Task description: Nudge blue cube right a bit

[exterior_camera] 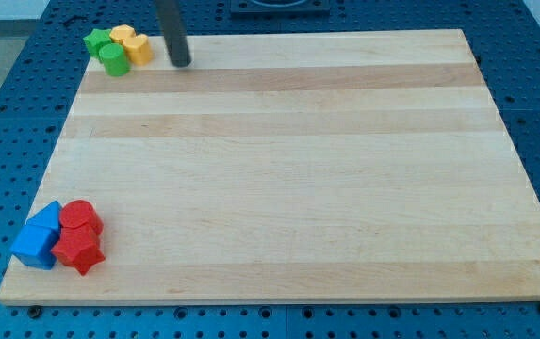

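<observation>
Blue cube [34, 245] sits at the wooden board's [279, 169] near-left corner; my tip [182, 62], no jawed end effector, far off.

A straight, smooth, dark grey rod ending in my tip [182, 63].

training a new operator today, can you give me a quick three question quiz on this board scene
1. True or false: my tip is touching the blue cube.
2. Which blocks lie nearest my tip?
A. the red ones
B. the green and yellow ones
C. the blue ones
3. Fill in: the blue cube sits at the board's bottom-____ corner in the view.

Key:
1. False. My tip is at the view's top left, far from the blue cube.
2. B. The yellow block, green cylinder and green star cluster just left of it.
3. left, beside the red star and red cylinder.
</observation>
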Robot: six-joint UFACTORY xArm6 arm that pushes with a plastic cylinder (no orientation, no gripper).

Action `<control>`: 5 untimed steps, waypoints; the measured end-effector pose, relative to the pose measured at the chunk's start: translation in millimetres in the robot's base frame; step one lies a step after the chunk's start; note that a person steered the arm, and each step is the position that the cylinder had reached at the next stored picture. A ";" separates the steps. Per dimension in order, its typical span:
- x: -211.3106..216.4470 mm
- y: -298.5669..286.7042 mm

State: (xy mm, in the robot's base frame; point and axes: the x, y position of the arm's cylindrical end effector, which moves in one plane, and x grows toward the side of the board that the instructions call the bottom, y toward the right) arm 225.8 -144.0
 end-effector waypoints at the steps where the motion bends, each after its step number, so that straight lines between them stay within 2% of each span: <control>1: -33.2 3.5; 5: -34.7 -19.0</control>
State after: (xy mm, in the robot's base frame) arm 191.1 -163.0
